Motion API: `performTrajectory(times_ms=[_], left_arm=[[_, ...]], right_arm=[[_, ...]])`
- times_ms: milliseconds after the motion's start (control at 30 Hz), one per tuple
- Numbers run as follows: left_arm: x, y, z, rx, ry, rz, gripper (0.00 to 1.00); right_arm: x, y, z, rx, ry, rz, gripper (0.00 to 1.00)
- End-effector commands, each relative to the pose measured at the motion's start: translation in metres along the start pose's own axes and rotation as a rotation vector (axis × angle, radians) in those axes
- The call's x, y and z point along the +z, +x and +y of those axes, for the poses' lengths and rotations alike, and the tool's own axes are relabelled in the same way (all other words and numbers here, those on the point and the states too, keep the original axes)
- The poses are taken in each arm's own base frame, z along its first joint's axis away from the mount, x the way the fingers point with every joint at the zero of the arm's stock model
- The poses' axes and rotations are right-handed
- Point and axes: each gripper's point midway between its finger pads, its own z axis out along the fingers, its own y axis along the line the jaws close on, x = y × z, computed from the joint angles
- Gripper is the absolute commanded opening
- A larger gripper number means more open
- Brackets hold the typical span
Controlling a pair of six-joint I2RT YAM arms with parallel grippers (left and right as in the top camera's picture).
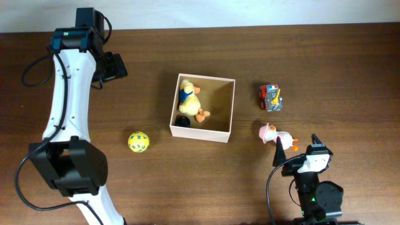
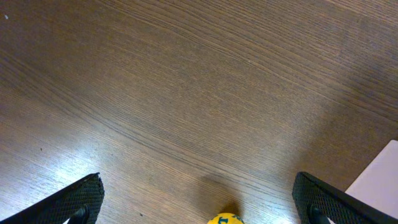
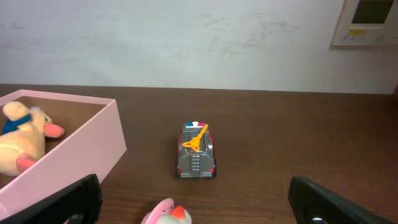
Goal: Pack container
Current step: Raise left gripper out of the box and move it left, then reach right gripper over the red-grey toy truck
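Observation:
The container (image 1: 224, 120), a square shallow box that is pink outside and tan inside, sits mid-table with a yellow plush duck (image 1: 190, 100) in it. A small black thing (image 1: 181, 120) lies in its near left corner. My left gripper (image 1: 116, 66) is open and empty over the table, far left of the box. In its wrist view the jaws (image 2: 199, 208) frame a yellow ball (image 2: 225, 219). My right gripper (image 1: 298, 148) is open and empty, just behind a small duck toy with a pink hat (image 1: 275, 135). That toy sits low between the jaws (image 3: 196, 205) in the right wrist view (image 3: 166, 214).
A toy fire truck (image 1: 270, 97) stands right of the box and ahead of my right gripper, as the right wrist view (image 3: 197, 151) shows. The yellow ball (image 1: 139, 142) lies left of the box. A box corner (image 2: 379, 180) shows in the left wrist view. The box wall (image 3: 68, 155) shows in the right wrist view.

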Motion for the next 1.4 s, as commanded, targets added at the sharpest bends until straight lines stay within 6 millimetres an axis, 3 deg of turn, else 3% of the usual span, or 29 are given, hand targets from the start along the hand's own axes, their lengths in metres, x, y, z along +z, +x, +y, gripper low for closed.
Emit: performTrajectory(times_ms=[0,633,800,933,1133,1367], left_arm=[[0.002,0.0,0.002,0.014,-0.016,0.003,0.99],[0.002,0.0,0.002,0.014,-0.016,0.003,0.99],[0.002,0.0,0.002,0.014,-0.016,0.003,0.99],[0.002,0.0,0.002,0.014,-0.016,0.003,0.99],[0.002,0.0,0.002,0.014,-0.016,0.003,0.99],[0.002,0.0,0.002,0.014,-0.016,0.003,0.99]], right_arm=[[0.0,0.003,-0.002,0.004,0.011,0.005,0.99],[0.0,0.0,-0.002,0.004,0.011,-0.006,0.99],[0.0,-0.005,-0.01,-0.024,0.06,-0.027,0.99],[-0.004,-0.021,-0.03,-0.034,0.175,-0.09,0.99],[-0.009,-0.042,-0.039,0.018,0.228,-0.154,0.99],[-0.009,-0.095,-0.055,0.045,0.321,-0.145,0.99]])
